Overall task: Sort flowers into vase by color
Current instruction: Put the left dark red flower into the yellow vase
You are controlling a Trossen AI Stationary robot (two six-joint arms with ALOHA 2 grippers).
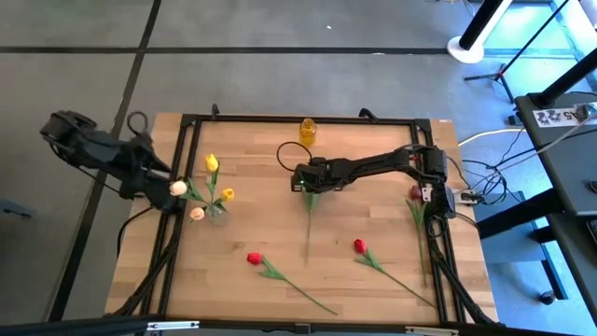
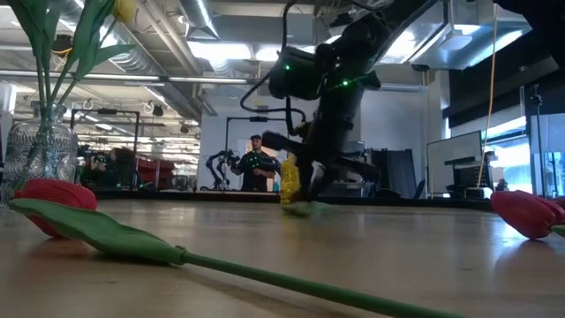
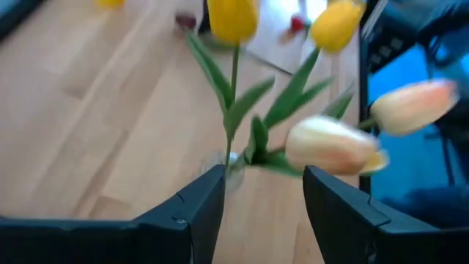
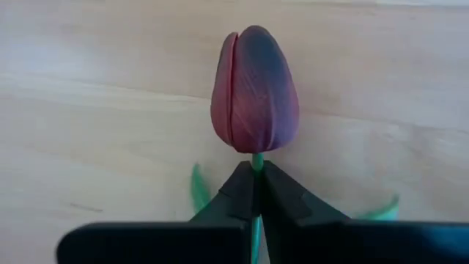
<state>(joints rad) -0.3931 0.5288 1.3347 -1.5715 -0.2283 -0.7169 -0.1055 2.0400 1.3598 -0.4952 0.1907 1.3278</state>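
A clear glass vase [image 1: 216, 210] near the table's left edge holds two yellow tulips [image 1: 212, 163] and two cream-peach ones [image 1: 197, 214]. My left gripper [image 1: 168, 191] stands just left of it, open; in the left wrist view the vase [image 3: 231, 165] sits beyond the gap between its fingers [image 3: 264, 176]. My right gripper [image 1: 306, 184] is at mid-table, shut on a dark maroon tulip [image 4: 255, 92]. Two red tulips [image 1: 254, 259] [image 1: 359, 246] lie flat near the near edge. Another maroon tulip [image 1: 415, 193] lies by the right edge. My right gripper pinches the maroon tulip's green stem [image 4: 257, 160] between its two fingers, just below the head. The head sticks out past the fingertips, above the wood. The stem [image 1: 309, 229] trails from the gripper toward the table's near edge; whether its end rests on the table I cannot tell.
A small yellow object [image 1: 307, 129] stands at the far edge, beyond the right gripper. A black frame [image 1: 191, 119] borders the wooden table. Bare wood lies between the vase and the right gripper. A person [image 2: 256, 163] and equipment show in the room behind.
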